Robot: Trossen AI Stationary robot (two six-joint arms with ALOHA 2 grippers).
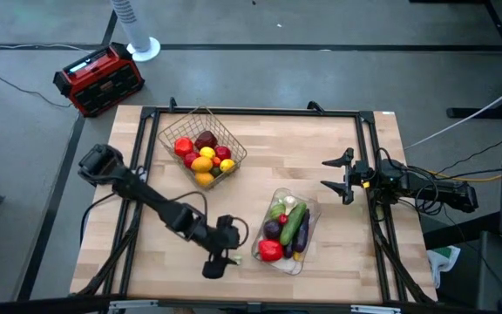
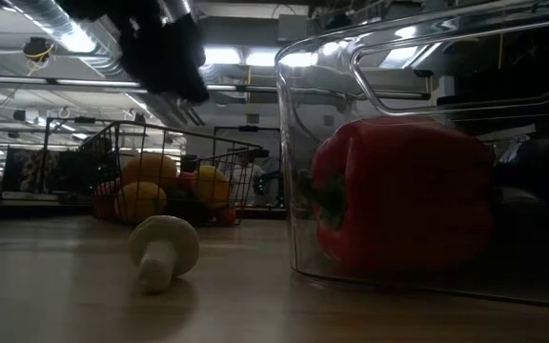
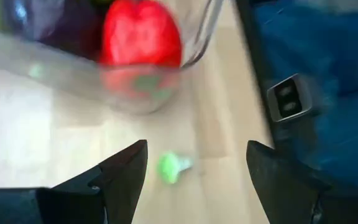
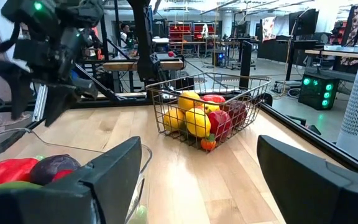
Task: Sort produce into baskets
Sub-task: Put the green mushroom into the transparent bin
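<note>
A small pale toy mushroom [image 2: 163, 250] lies on its side on the table by the clear tray's near end; it also shows in the left wrist view [image 3: 173, 167]. My left gripper [image 3: 196, 163] is open and hovers above it, the fingers on either side without touching it; it also shows in the high view [image 1: 220, 257]. The clear plastic tray [image 1: 307, 228] holds a red pepper [image 3: 142, 34], eggplants and a cucumber [image 1: 291, 225]. The bronze wire basket [image 1: 236, 148] holds red, yellow and orange round fruits. My right gripper [image 1: 338, 179] is open and empty at the table's right side.
A red-and-black box [image 1: 98, 78] and a white fan [image 1: 138, 35] stand on the floor beyond the table's far left corner. The table's black frame [image 1: 251, 112] runs along its edges. Bare wood lies between basket and tray.
</note>
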